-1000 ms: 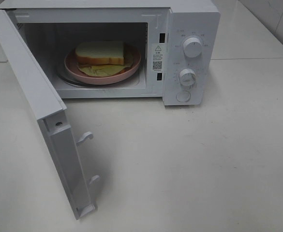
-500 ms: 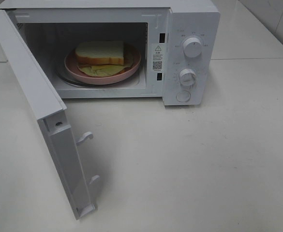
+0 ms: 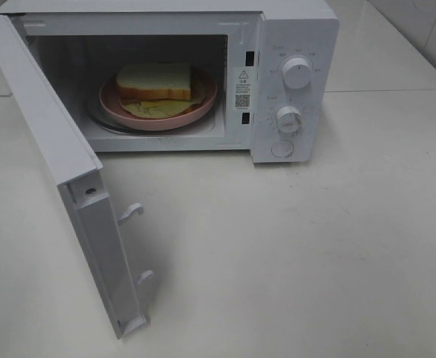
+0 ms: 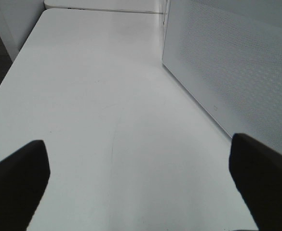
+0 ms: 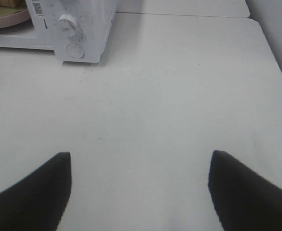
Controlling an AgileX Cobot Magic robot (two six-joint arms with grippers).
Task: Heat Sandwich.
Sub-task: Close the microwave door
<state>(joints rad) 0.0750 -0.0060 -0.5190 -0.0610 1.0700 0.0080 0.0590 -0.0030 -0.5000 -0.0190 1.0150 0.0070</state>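
The sandwich (image 3: 155, 80) sits on its plate (image 3: 165, 124) in the open microwave (image 3: 301, 33). Left gripper (image 4: 137, 142) and right gripper (image 5: 141, 155) gape wide, empty.

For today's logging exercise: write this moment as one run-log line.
sandwich: on pink plate inside microwave | door: open | left tool: open, empty | right tool: open, empty

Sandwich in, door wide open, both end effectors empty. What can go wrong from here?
The door stands wide open; a push from the open left end effector beside its outer face may slide the microwave on the table.
The plate rim sits near the cavity's front edge; the closing door might nudge it.
The upper knob, lower knob and button sit close together; the open right end effector could turn the wrong one.
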